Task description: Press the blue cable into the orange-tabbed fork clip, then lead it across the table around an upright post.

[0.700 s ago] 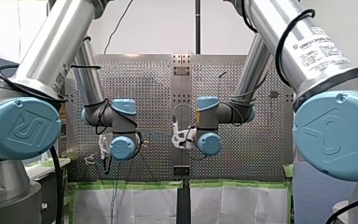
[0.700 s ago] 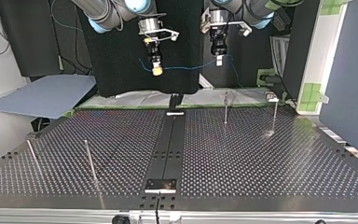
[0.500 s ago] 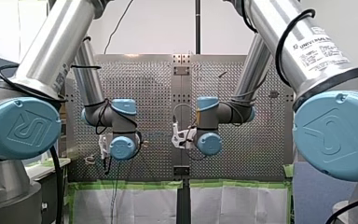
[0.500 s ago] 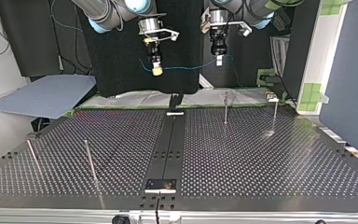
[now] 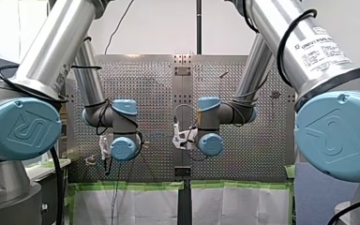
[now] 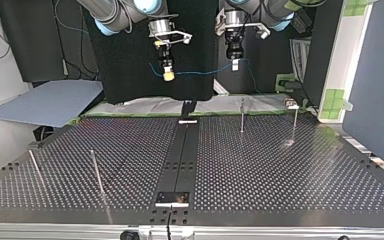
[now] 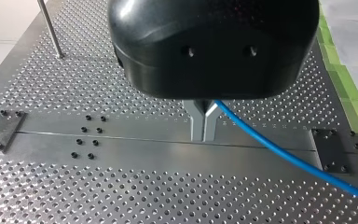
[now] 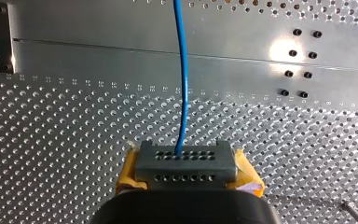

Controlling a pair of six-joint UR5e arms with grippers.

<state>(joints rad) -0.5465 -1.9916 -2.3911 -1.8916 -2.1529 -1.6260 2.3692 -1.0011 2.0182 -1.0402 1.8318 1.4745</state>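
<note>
Blue cable (image 6: 205, 73) spans the top view's 12 o'clock above the worktop (image 6: 280, 175), my left hand (image 7: 204, 135) and my right hand (image 8: 186, 161) both clamped on it; clipping and routing round a post (image 6: 242, 116) judged outstanding.

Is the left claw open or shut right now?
Shut: the left claw has its metal fingers pressed together on the blue cable.

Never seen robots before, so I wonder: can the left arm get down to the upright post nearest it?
Probably yes. My left hand hangs above the table, shut on the blue cable, with nothing between it and the post. The cable also runs to my right hand, which may limit the move.
</note>
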